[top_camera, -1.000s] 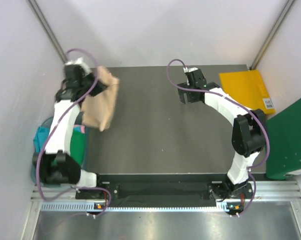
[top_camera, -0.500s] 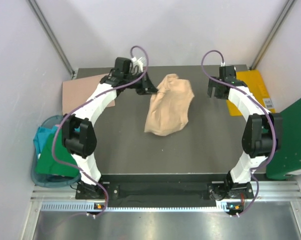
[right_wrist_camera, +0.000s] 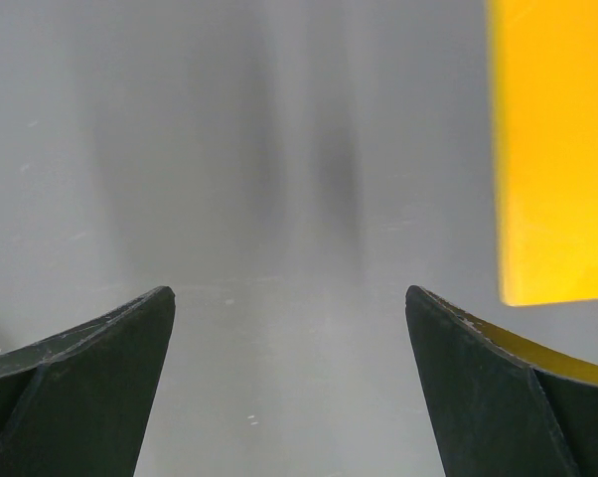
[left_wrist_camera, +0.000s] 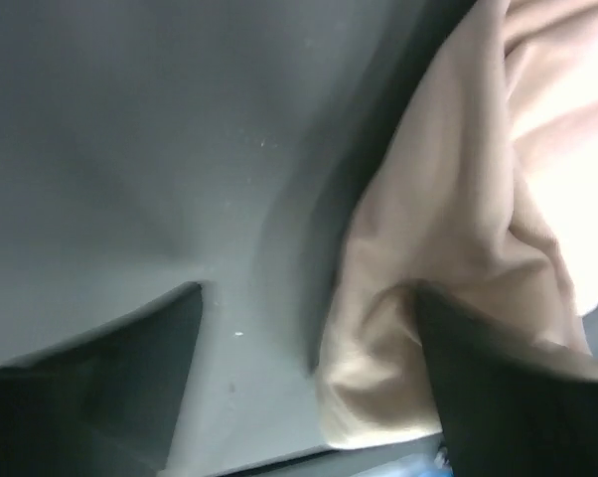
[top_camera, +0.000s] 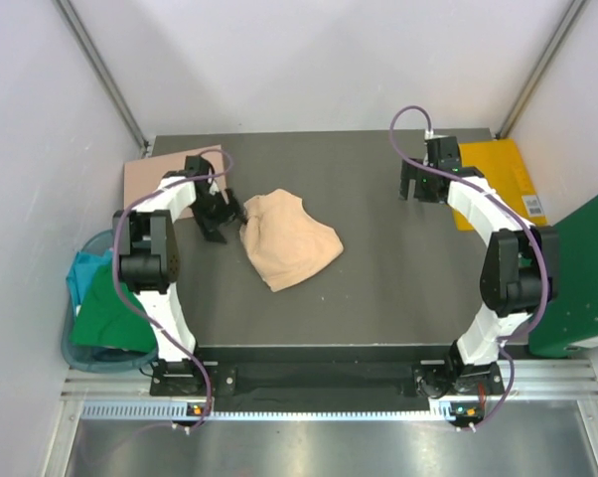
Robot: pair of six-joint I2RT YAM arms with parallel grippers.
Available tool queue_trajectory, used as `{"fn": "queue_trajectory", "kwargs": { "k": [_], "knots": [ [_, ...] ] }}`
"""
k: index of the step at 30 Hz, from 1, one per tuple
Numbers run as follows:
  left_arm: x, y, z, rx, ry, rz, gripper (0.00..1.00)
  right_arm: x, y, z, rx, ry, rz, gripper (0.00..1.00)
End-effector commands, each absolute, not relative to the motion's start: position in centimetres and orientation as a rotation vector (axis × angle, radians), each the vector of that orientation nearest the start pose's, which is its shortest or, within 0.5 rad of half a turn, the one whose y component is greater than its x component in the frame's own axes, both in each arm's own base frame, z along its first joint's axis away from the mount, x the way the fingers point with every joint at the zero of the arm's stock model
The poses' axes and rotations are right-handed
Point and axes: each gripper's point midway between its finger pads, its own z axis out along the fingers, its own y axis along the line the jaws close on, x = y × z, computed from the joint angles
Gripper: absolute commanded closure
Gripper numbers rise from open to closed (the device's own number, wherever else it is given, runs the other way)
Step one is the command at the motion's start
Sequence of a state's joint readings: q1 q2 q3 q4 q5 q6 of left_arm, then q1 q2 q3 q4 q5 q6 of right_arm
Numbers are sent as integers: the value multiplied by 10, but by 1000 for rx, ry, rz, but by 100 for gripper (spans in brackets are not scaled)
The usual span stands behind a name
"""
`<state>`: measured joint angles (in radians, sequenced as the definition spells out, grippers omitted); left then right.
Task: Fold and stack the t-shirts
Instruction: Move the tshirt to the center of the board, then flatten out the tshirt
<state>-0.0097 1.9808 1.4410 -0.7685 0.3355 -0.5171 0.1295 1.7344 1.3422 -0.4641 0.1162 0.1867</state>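
The beige t-shirt (top_camera: 291, 250) lies crumpled on the dark table (top_camera: 378, 288), left of centre. My left gripper (top_camera: 225, 219) stands open right at the shirt's left edge. In the left wrist view the beige t-shirt (left_wrist_camera: 458, 229) bunches against the right finger (left_wrist_camera: 508, 397), and the left gripper (left_wrist_camera: 307, 290) has its jaws spread with only a loose fold between them. More t-shirts, a green one (top_camera: 110, 313) and a teal one (top_camera: 82, 270), sit in a basket off the table's left side. My right gripper (top_camera: 415, 189) (right_wrist_camera: 289, 293) hangs open over bare table at the back right.
A flat tan board (top_camera: 160, 177) lies at the back left beside the left arm. A yellow slab (top_camera: 493, 179) (right_wrist_camera: 552, 149) rests at the back right corner, just right of the right gripper. A green panel (top_camera: 577, 268) stands off the table's right side.
The left gripper swung the beige shirt from the left side over the table, opened and let it drop, then drew back to its left edge. The right arm moved toward the back right.
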Motion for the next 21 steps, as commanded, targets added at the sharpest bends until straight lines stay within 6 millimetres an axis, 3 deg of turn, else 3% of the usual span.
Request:
{"fn": "queue_trajectory", "kwargs": {
  "k": [1,4,5,7,9,10,11,12,13,14,15,16,17,19,21],
  "knots": [
    [431,-70,160,-473,2499,-361,1,448,78,121,59,2407,108,0],
    [443,-103,203,-276,2373,-380,1,446,88,114,51,2421,140,0],
    [443,-125,204,-198,2372,-396,1,446,90,111,56,2428,150,0],
    [449,-145,212,-98,2357,-401,1,446,96,107,43,2436,168,0],
    [454,-167,192,-38,2417,-394,1,444,99,103,40,2448,177,0],
    [462,-176,202,3,2400,-417,1,444,102,102,34,2451,185,0],
    [463,-184,174,24,2483,-404,1,444,103,101,27,2453,188,0],
    [467,-188,167,42,2505,-402,1,444,103,101,28,2453,189,1],
    [478,-192,175,66,2485,-400,1,444,103,101,27,2453,189,0],
    [480,-193,147,77,2561,-357,2,442,103,98,27,2460,188,0],
    [484,-193,142,83,2575,-329,2,442,103,99,30,2456,190,0],
    [497,-197,154,109,2535,-317,4,442,103,98,32,2457,190,0],
    [499,-195,129,118,2591,-242,5,439,103,96,38,2461,192,0],
    [515,-196,122,119,2576,-190,6,437,103,92,45,2462,194,0],
    [517,-199,114,106,2582,-204,6,436,103,91,57,2459,199,0]
  ]
}}
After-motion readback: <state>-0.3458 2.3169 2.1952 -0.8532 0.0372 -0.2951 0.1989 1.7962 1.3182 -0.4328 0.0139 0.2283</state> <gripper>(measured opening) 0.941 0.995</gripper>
